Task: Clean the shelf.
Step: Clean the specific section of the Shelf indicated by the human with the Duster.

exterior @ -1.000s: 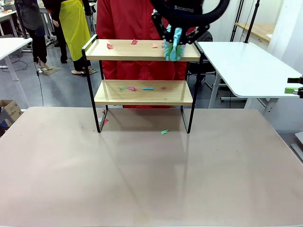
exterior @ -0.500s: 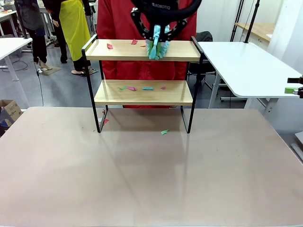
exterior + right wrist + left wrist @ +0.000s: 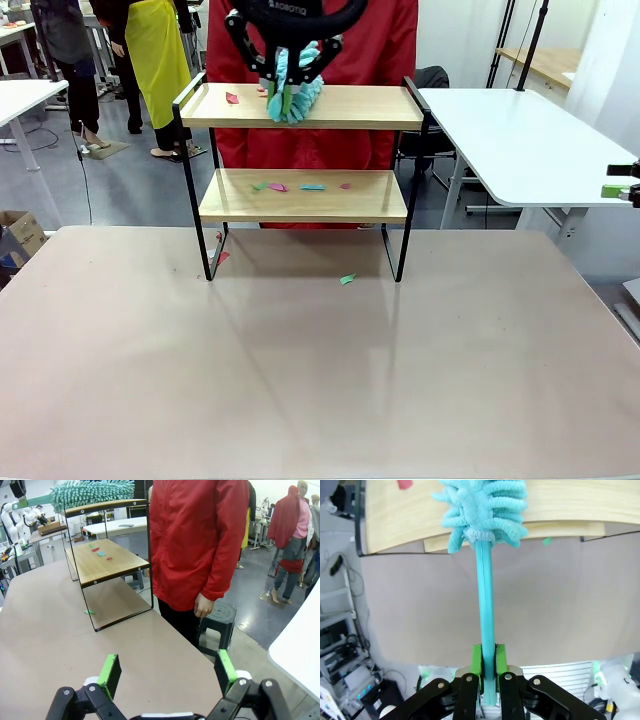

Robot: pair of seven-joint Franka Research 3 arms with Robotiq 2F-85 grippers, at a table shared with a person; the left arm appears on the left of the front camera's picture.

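Standing at the far side of a wide beige table (image 3: pixel 320 380), the shelf (image 3: pixel 380 106) is backing onto a person (image 3: pixel 360 40) in a red coat. Over its top board the left gripper (image 3: pixel 488 656) is clamping the handle of a fluffy teal duster (image 3: pixel 293 95), its head resting on the wood: the sweeping step, I judge. The right gripper (image 3: pixel 167 672) is idling with jaws spread, empty. Next, the duster needs dragging toward the pink scrap (image 3: pixel 232 98) near the left rail, then the lower board's scraps (image 3: pixel 313 187). The frame's top edge is cutting off the left arm, and any scraps under the duster are hidden.
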